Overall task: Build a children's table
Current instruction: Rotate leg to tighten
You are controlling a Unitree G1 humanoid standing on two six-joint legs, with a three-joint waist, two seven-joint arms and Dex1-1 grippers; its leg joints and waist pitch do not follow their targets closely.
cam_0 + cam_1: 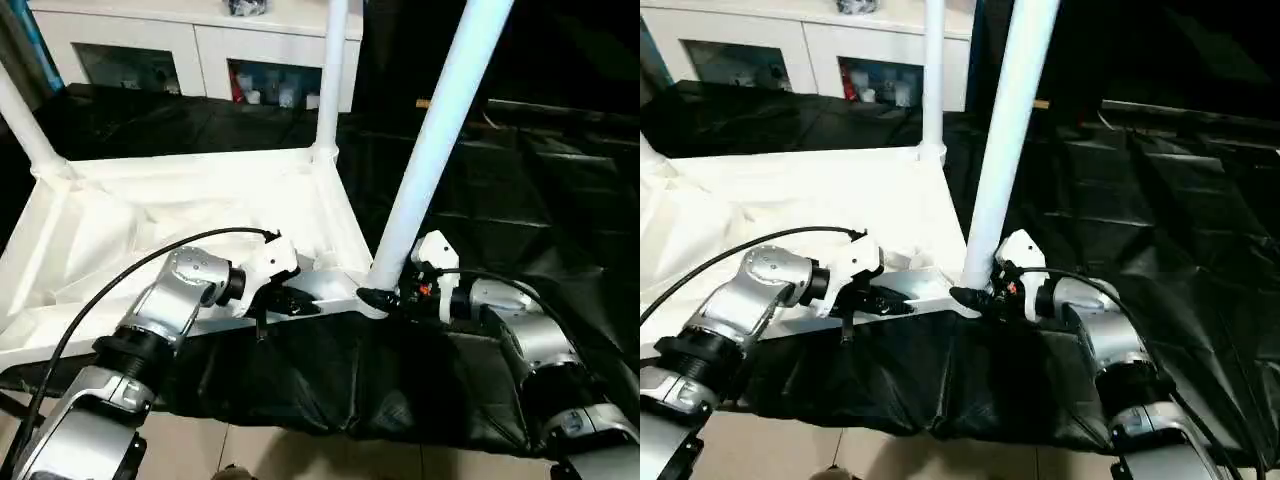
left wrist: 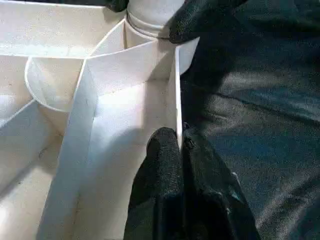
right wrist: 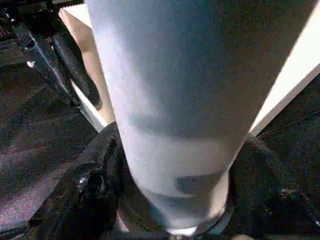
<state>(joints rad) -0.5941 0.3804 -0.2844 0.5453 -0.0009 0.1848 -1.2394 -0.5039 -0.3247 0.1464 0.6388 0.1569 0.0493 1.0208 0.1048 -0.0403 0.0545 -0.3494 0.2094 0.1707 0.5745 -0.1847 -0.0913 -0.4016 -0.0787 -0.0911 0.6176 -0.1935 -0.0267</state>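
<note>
The children's table [image 1: 190, 215] is flipped upside down on a black sheet [image 1: 500, 170], ribbed underside up, with the white cabinet [image 1: 190, 45] behind it. The left gripper [image 2: 181, 142] has its fingers pinched together on the table's near rim wall. The right gripper [image 1: 385, 296] sits at the near corner socket, fingers either side of the leaning leg [image 1: 440, 120] there, around its base.
</note>
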